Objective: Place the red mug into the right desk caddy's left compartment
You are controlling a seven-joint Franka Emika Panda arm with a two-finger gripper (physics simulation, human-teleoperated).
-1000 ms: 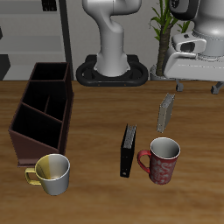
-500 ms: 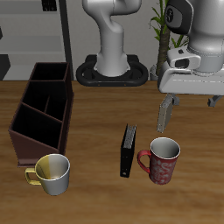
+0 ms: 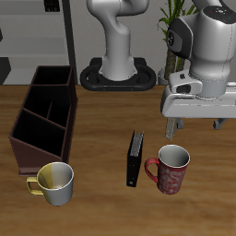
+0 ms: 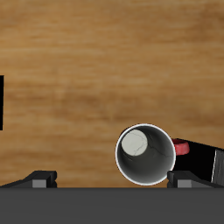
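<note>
The red mug (image 3: 171, 169) stands upright on the table near the front edge, its white inside showing and its handle turned toward the black book. In the wrist view the red mug (image 4: 145, 154) shows from above. The desk caddy (image 3: 39, 153), a dark maroon box with thin dividers, stands far across the table from the mug. My gripper (image 3: 195, 124) is open and empty, hanging above and a little behind the mug. Its fingertips (image 4: 181, 179) show at the edge of the wrist view.
A slim black book (image 3: 135, 158) lies beside the red mug, between it and the caddy; it also shows in the wrist view (image 4: 206, 163). A yellowish-cream mug (image 3: 55, 182) stands in front of the caddy. The robot base (image 3: 117, 76) is at the table's back.
The gripper has come down and toward the table's front, from the back edge to a spot above and just behind the red mug. Nothing on the table has moved.
</note>
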